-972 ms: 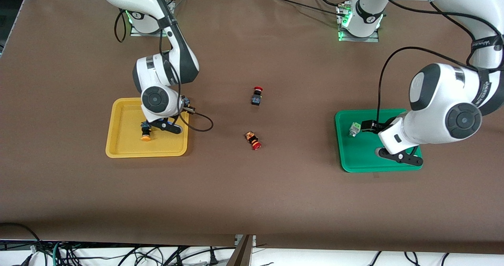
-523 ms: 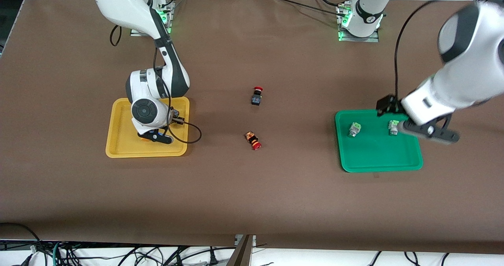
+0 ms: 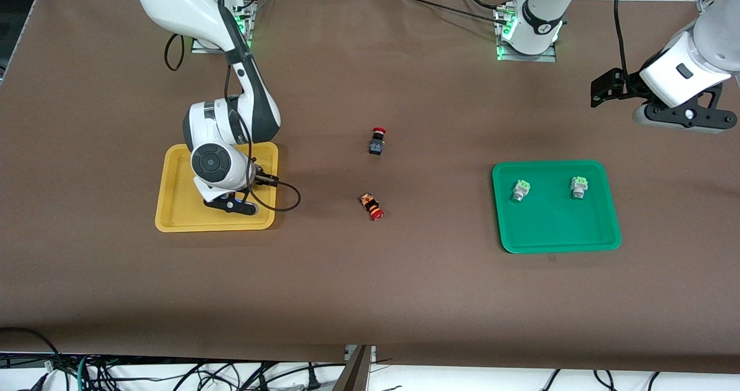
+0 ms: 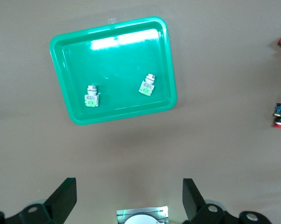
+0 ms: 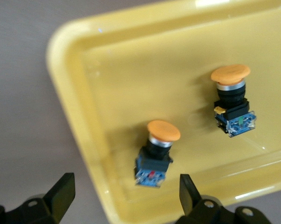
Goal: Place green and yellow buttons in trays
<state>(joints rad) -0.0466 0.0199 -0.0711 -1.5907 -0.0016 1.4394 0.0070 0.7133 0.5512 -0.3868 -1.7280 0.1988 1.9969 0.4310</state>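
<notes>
Now both claws, right claw over the yellow tray and left claw, gape empty.

A brown table carries a yellow tray, a green tray and two red-capped switches between them.

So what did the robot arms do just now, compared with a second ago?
The right gripper set a yellow button down in the yellow tray beside the other one and opened its fingers. The left gripper rose from the green tray and swung away toward its end of the table, fingers open. Both green buttons and both red buttons stayed put.
</notes>
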